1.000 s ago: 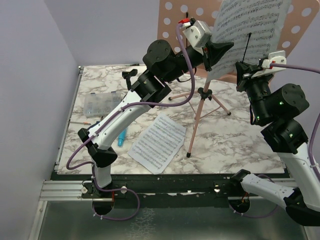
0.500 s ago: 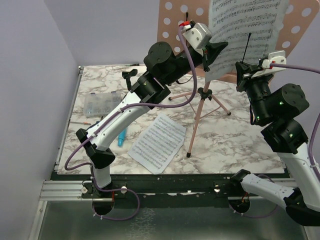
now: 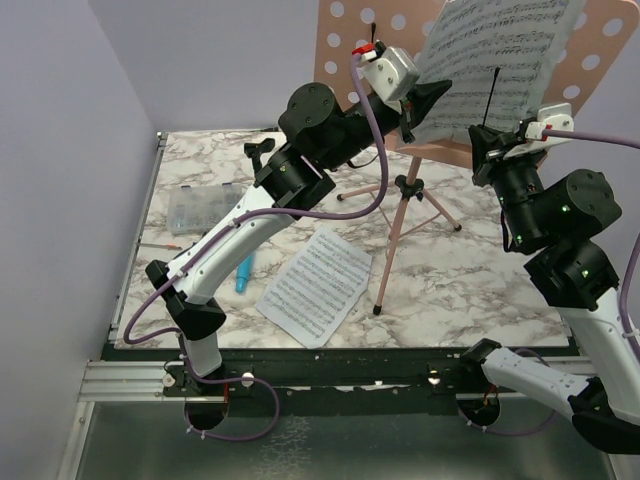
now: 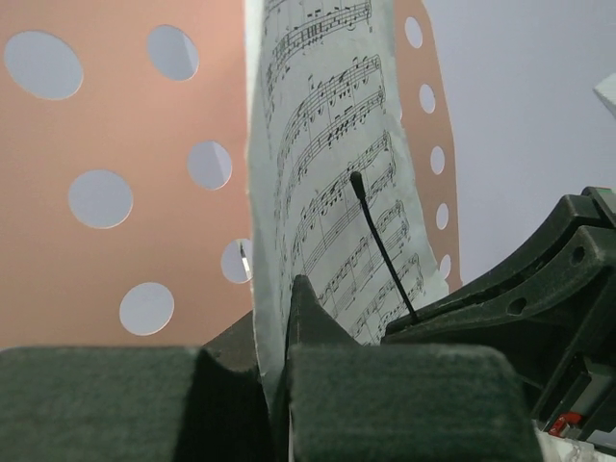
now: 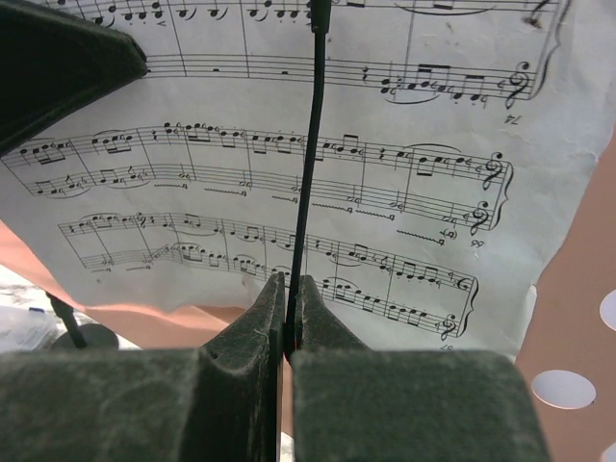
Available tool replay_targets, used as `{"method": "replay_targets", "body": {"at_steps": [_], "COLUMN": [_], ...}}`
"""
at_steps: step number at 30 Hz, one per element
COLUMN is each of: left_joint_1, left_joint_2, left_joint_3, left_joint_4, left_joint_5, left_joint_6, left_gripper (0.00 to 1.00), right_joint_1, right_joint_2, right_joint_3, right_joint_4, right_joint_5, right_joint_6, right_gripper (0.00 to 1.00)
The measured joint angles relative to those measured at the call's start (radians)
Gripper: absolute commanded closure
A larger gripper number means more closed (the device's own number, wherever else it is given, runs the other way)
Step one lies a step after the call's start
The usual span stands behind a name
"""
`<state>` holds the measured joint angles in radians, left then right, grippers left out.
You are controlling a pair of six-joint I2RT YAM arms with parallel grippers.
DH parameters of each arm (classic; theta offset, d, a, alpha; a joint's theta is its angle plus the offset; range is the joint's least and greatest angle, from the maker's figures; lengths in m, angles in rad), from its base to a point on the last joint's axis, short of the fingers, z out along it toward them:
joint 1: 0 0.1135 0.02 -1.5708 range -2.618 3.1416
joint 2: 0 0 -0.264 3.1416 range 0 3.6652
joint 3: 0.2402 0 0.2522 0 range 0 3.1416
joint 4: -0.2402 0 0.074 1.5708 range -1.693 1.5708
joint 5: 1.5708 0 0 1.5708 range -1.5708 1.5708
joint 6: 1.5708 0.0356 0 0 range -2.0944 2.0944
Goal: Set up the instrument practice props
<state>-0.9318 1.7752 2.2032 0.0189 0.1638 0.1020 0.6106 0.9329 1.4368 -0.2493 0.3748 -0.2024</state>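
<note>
So, clear compartment box (image 3: 195,208): far left on the marble desk (image 3: 470,270), well apart from the stand.
Blue toy microphone (image 3: 243,274): lying flat on the desk just right of the box, partly hidden behind the left arm.
Small black mic stand (image 3: 260,151): near the back edge of the desk, behind the box. Too small to tell much more.
Loose page (image 3: 315,285): white sheet music lying flat on the desk near the front, just beside the tripod's front foot.
Left gripper (image 3: 412,108): raised up at the stand's panel, jaws closed on the left edge of the upright page. The wrist view shows the paper pinched right between them.
Pink music stand (image 3: 345,42): standing on its tripod legs mid-desk, with the hole-punched panel up top.
Upright page (image 3: 500,55): up against the panel, tilted a bit, notes facing the arms.
Thin black rod (image 3: 493,95): runs up across the front of the upright page.
Right gripper (image 3: 487,136): just below the page's lower edge, jaws clamped on the bottom end of the rod.
</note>
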Motion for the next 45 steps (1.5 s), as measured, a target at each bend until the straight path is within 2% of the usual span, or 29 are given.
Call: {"method": "replay_targets", "body": {"at_steps": [17, 23, 30, 37, 45], "left_joint_1": [0.0, 0.0, 0.0, -0.006, -0.008], "left_joint_2": [0.043, 0.066, 0.071, 0.034, -0.03], "left_joint_3": [0.049, 0.06, 0.06, -0.004, -0.101], "left_joint_4": [0.002, 0.001, 0.001, 0.012, 0.029], "left_joint_5": [0.087, 0.097, 0.096, 0.07, 0.013], "left_joint_6": [0.007, 0.004, 0.004, 0.016, 0.033], "left_gripper": [0.99, 0.71, 0.51, 0.43, 0.41], "right_joint_1": [0.0, 0.0, 0.0, 0.0, 0.0], "right_joint_2": [-0.013, -0.02, -0.024, -0.024, -0.024], "right_joint_3": [-0.008, -0.014, -0.015, -0.019, -0.019], "right_joint_4": [-0.006, -0.006, -0.006, -0.005, -0.005], "right_joint_5": [-0.047, -0.048, -0.048, -0.048, -0.048], "right_joint_6": [0.013, 0.018, 0.019, 0.019, 0.019], "right_gripper": [0.99, 0.99, 0.99, 0.99, 0.99]}}
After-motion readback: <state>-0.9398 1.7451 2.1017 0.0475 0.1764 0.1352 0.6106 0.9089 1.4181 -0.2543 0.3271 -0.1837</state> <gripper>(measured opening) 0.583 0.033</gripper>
